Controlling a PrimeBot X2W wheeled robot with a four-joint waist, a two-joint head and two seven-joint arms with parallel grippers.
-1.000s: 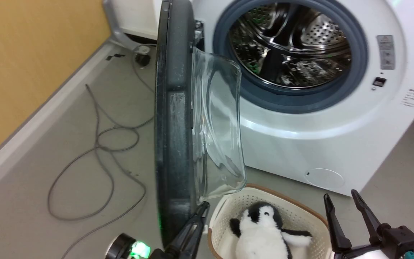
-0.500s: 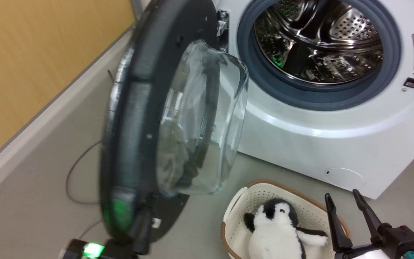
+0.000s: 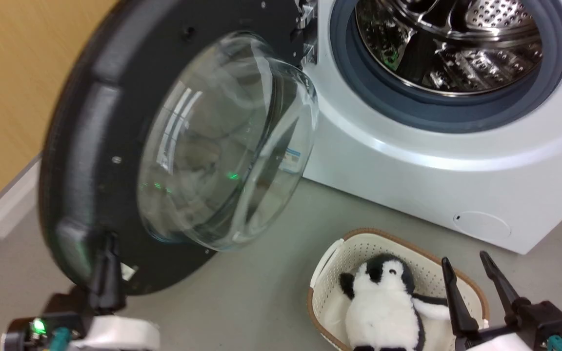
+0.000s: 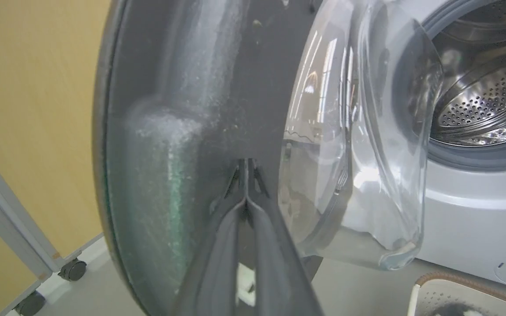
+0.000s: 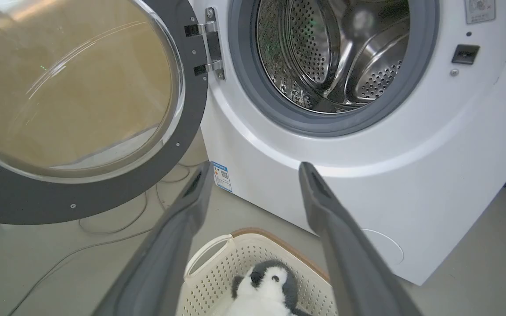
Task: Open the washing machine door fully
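Pushing with its two fingers shut tight together, the left hand (image 3: 110, 246) holds nothing. Its tips seem to touch the dark inside face of the washing machine door (image 3: 90, 122), low down near the rim. I think it is shut so the fingers make one stiff stick that can press on the flat face without slipping. Pressing far from the hinge (image 5: 209, 44) makes the door easier to turn.

The right hand (image 3: 464, 258) is wide open and holds nothing. It hangs above the basket (image 3: 359, 233) with the toy penguin (image 3: 383, 312) in it, well apart from the door, so it is not in the way.

The door stands upright on its edge, to the left of the washing machine (image 3: 408, 165), joined to it only at the hinge. It is round, so no side is longer than another. The hinge line runs up and down. The inside face, with its bulging glass bowl (image 3: 227, 146), points out toward the robot, away from the yellow wall (image 3: 8, 73) behind it. The steel drum (image 3: 456, 39) is in plain sight.

The door looks well open, but not yet all the way. More pushing is needed.
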